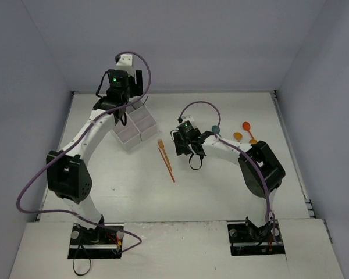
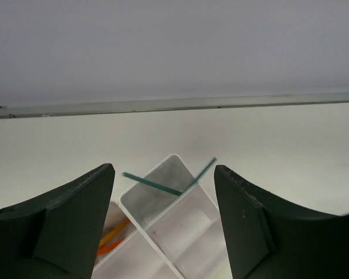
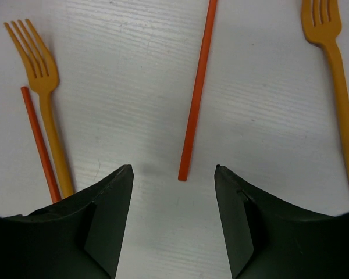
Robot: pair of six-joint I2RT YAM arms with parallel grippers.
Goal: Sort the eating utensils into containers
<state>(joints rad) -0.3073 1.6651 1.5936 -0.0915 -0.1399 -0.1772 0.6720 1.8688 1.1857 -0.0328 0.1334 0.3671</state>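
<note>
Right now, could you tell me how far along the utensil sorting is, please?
Partly done. Orange plastic utensils lie in the white compartmented tray, and a thin teal plastic one rests across a compartment wall. Nothing is held: the left gripper is open above the tray, the right gripper open over a red plastic handle. Remaining: two orange plastic forks, two thin red utensils and several round-bowled spoons on the table.

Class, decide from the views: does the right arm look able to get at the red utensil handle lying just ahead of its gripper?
Probably yes. The right gripper is open, the red handle ends bare just ahead of its gap, and both orange forks lie off to the sides.
</note>
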